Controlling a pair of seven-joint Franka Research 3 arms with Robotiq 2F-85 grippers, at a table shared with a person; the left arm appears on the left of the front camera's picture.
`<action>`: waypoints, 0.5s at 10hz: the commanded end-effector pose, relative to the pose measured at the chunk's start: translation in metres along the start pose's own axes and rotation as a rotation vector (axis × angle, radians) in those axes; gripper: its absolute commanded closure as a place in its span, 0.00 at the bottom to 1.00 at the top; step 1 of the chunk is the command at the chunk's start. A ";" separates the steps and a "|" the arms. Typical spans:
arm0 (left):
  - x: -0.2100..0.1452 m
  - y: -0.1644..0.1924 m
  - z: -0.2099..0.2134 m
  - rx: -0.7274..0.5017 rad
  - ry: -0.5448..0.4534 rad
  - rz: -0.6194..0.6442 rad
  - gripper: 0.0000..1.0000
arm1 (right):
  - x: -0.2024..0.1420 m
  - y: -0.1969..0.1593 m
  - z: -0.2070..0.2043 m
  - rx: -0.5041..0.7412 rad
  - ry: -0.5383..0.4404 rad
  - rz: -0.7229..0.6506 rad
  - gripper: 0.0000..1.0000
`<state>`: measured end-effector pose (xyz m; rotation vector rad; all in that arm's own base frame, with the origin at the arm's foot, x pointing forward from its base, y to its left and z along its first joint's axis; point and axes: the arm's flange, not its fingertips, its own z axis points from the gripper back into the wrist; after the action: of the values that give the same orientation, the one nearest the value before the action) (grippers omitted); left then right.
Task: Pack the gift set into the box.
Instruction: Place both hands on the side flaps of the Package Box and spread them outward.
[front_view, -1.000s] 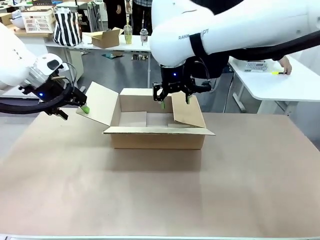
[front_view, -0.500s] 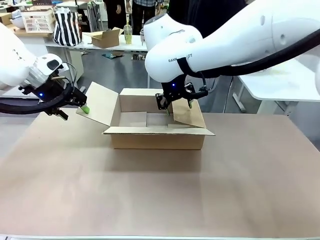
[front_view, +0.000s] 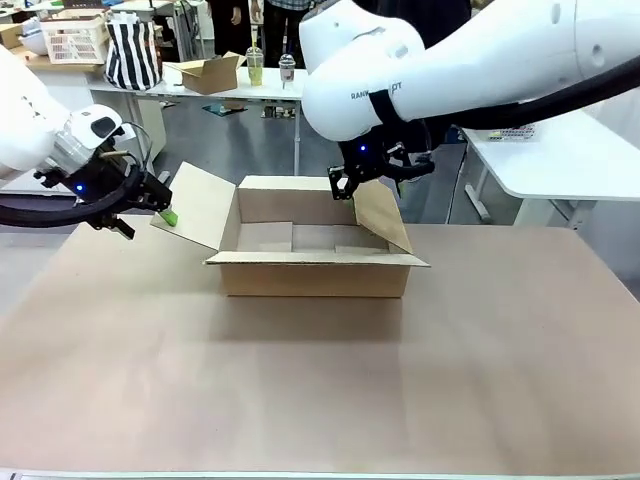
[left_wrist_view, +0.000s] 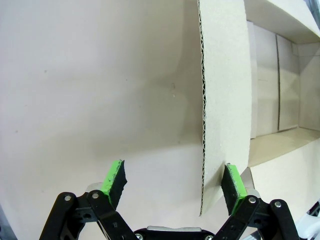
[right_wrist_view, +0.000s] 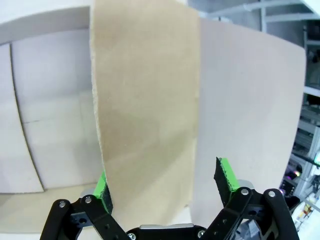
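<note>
**Both grippers set at the open box's side flaps**

On the tan paper-covered table (front_view: 300, 390) sits the large shallow brown corrugated cardboard box (front_view: 312, 276), near the middle, its four flaps open. The left gripper (front_view: 166, 212) is at the outer edge of the left flap (front_view: 200, 205). Its jaws are spread wide and clamp nothing, with the flap's edge between the green pads (left_wrist_view: 114, 180), close to one pad. The right gripper (front_view: 368, 187) hovers at the right flap (front_view: 385, 218), jaws equally wide apart around it. Beyond, a small brown open carton (front_view: 210, 75) stands on a white far table (front_view: 190, 92).
</note>
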<state>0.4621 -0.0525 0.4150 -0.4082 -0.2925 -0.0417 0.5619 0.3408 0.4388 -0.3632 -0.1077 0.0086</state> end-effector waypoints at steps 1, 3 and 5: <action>0.001 -0.001 0.004 0.009 0.012 0.008 0.00 | -0.018 -0.029 -0.009 -0.013 0.007 -0.065 0.00; 0.001 -0.001 0.004 0.009 0.012 0.008 0.00 | -0.034 -0.056 -0.017 0.006 0.025 -0.105 0.00; 0.001 -0.001 0.004 0.009 0.012 0.008 0.00 | -0.050 -0.085 -0.023 0.046 0.024 -0.175 0.00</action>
<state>0.4622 -0.0525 0.4151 -0.4083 -0.2924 -0.0417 0.5373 0.2710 0.4488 -0.3612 -0.0898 -0.1005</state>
